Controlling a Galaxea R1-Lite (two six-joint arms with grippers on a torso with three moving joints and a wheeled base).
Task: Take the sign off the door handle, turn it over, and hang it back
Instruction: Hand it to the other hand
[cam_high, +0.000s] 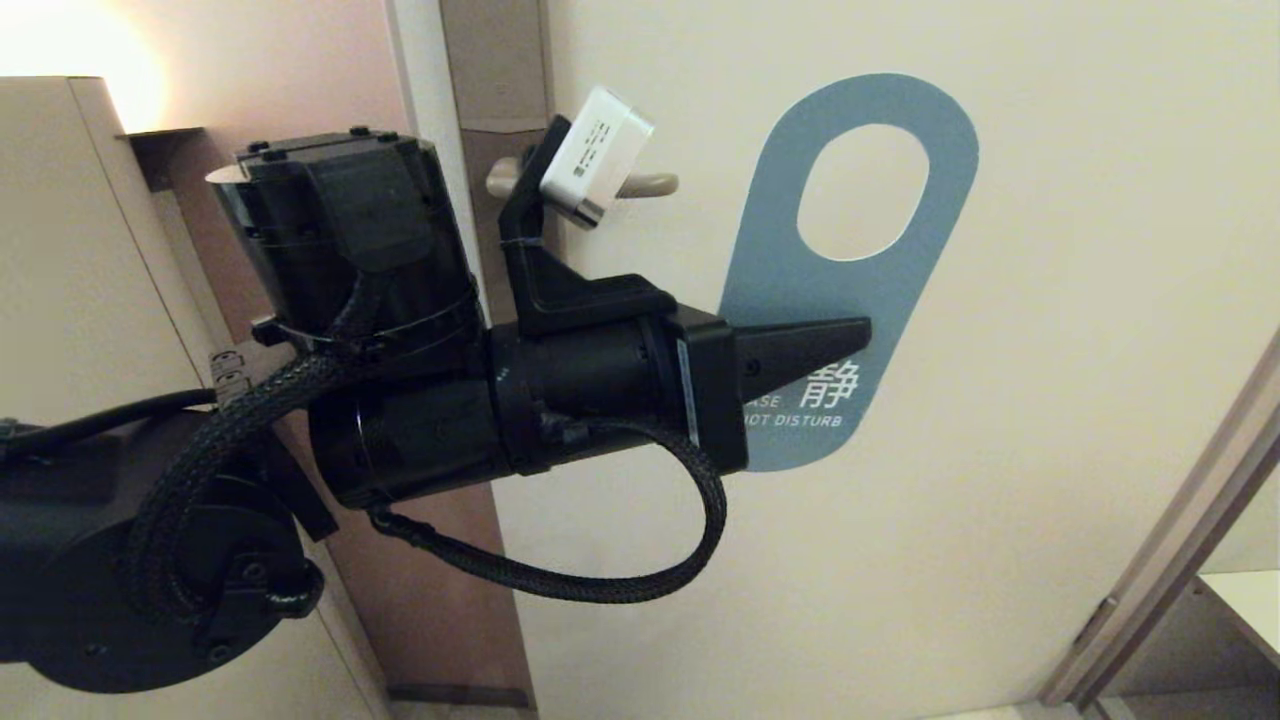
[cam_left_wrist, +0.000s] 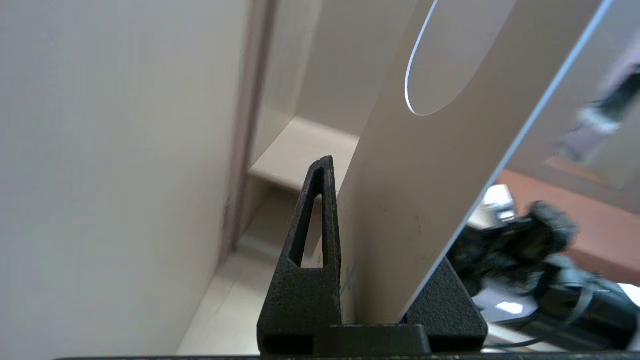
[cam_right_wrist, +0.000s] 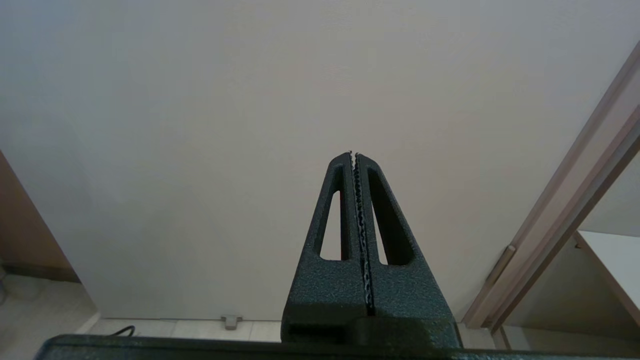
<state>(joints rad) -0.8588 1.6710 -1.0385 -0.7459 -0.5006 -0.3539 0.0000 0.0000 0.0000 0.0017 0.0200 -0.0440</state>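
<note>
1. Off the lever already: the sign sits out in front of the door, well to the right of the door handle, with its oval hole empty and nothing threaded through it.
2. Pinched at its lower end by the left gripper, jaws closed on the card near the printed words; seen edge-on in the left wrist view, the sign stands between the two fingers, tilted, with its pale face toward that camera.
3. Blue "DO NOT DISTURB" face turned toward the head camera, hole end tilted up and to the right; so, by the look of it, removal done and the turn-over either under way or not begun. Cannot tell from these views which face showed while it hung.
4. Left to do, judging by the layout: finish flipping so the other face looks outward, carry the hole end back to the lever's rounded tip, slip the oval over it, and let go.
5. Likely hitch: the handle is partly hidden in the head view behind the wrist camera housing, so threading the hole calls for care.
6. Right gripper parked and idle, fingers pressed together on nothing, pointing at the bare door low down.
</note>
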